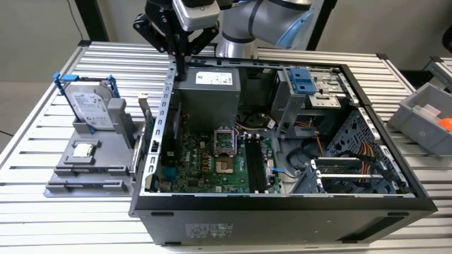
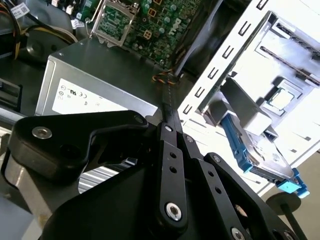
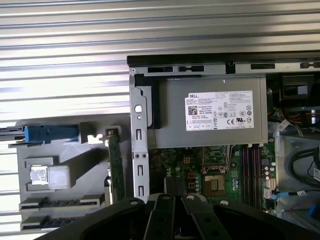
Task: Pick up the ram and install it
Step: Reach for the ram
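Gripper (image 1: 181,73) closed above the open computer case (image 1: 282,206), ram (image 3: 116,165) in the board's slots.

Black fingers (image 2: 172,120) are pressed together into one narrow blade and hang over the edge of the grey power supply (image 1: 208,92), at the case's far corner on the exterior view's left. An expansion card stands on its long edge in the grey holder (image 3: 75,162), just outside the case's side wall and apart from the gripper. The same holder carries the blue-framed hard drive (image 1: 92,108) and a small square chip (image 1: 83,150).
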{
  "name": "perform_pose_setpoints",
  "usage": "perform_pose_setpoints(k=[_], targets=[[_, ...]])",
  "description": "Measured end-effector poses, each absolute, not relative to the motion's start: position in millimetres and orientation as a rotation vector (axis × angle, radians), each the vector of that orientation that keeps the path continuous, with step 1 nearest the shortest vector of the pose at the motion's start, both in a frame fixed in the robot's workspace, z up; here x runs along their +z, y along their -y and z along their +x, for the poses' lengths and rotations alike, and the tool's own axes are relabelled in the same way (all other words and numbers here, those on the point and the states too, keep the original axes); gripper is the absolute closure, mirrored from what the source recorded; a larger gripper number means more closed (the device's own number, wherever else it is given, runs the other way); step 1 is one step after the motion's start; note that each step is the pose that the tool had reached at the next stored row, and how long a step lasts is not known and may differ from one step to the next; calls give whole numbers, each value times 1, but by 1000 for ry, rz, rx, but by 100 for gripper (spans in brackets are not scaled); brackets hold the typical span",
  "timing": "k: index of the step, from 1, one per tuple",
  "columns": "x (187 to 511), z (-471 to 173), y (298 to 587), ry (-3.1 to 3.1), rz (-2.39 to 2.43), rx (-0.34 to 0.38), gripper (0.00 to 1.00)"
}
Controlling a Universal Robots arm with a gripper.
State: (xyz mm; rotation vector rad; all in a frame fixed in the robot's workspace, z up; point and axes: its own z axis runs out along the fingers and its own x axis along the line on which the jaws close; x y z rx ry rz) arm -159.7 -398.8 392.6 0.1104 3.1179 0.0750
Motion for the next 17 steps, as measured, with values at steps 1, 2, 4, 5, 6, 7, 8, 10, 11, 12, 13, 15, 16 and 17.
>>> perform_pose_setpoints(k=[1,2,4,5,6,7,8,10,11,12,13,15,16,17], targets=[[393,-160,399,-3118,110,75,100],[393,-161,399,-3118,110,75,100],[393,-161,399,-3118,110,75,100],[393,-162,399,-3118,111,75,100],[393,-162,399,-3118,110,75,100],[393,-162,399,-3118,110,75,100],[393,-163,399,-3118,110,75,100],[393,-164,399,-3118,111,75,100],[393,-164,399,-3118,110,75,100],[393,-164,399,-3118,110,75,100],[393,-165,399,-3118,111,75,100],[393,-165,399,-3118,110,75,100],[393,-165,399,-3118,110,75,100],[393,-166,399,-3118,110,75,100]])
